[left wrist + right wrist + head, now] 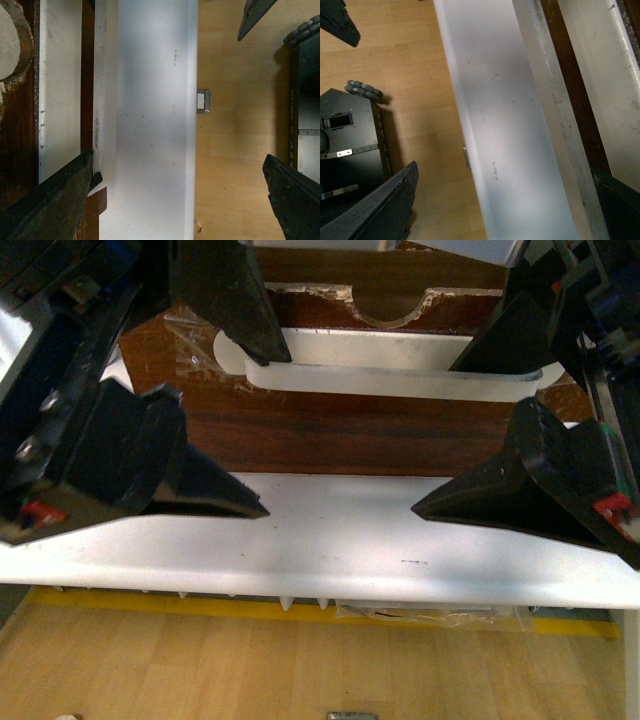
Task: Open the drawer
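Note:
The drawer (350, 425) is a dark brown wooden front with a half-round notch (390, 305) in its chipped top edge. A long white handle (380, 365) runs across it. My left gripper (270, 430) is open; its far finger (235, 300) lies over the handle's left end and its near finger (205, 490) over the white ledge. My right gripper (435, 438) is open likewise at the handle's right end. In the left wrist view the handle (60, 90) is beside one finger (60, 205). In the right wrist view the handle (600, 75) is by the far finger (615, 205).
A white ledge (330, 550) runs below the drawer front, between both grippers' fingers. Beyond its edge is a wooden floor with a yellow tape line (200, 605). A small metal piece (203, 101) lies on the floor. The robot's black base (350, 145) is beside the right gripper.

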Available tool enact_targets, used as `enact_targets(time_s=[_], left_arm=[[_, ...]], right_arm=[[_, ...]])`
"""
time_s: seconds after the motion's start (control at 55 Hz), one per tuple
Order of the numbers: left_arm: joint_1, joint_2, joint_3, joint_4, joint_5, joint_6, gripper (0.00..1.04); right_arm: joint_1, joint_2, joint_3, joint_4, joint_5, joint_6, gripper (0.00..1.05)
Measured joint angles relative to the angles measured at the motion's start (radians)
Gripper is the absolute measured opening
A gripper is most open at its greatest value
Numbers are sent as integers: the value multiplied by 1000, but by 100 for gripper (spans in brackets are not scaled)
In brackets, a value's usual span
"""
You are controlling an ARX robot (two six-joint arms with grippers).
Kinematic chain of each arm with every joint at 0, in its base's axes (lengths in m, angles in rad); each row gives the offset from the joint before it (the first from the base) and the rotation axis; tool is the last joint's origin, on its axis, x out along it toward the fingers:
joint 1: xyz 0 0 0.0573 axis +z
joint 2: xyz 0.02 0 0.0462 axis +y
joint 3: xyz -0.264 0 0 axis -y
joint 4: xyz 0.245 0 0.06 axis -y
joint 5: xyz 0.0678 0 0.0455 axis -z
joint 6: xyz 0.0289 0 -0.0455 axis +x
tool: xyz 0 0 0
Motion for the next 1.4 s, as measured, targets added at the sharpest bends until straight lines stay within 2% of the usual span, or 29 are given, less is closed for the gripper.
enact_targets(time_s=[0.273, 0.418, 0.6, 0.727, 0.927, 1.073, 1.218, 1.4], left_arm=[[-19, -108, -108, 22, 11, -22, 99], [-32, -163, -207, 112, 67, -100, 99], [-4, -280, -285, 280, 135, -233, 99], [27, -358, -363, 409, 137, -348, 99], [114, -485, -558, 686, 10, -573, 99], [157, -589, -671, 787, -96, -727, 99], [174, -750, -770, 765, -210, -895, 99], [249, -985, -869, 652, -245, -1054, 99]], right_arm=[[32, -89, -94, 60, 1, 19, 96], [29, -158, -153, 172, 8, 66, 96], [-11, -270, -249, 311, 46, 140, 96], [-46, -360, -341, 414, 86, 201, 96], [-97, -591, -555, 597, 197, 352, 96], [-112, -772, -686, 632, 291, 454, 96], [-134, -975, -797, 598, 400, 560, 96], [-192, -1209, -879, 512, 561, 678, 96]])
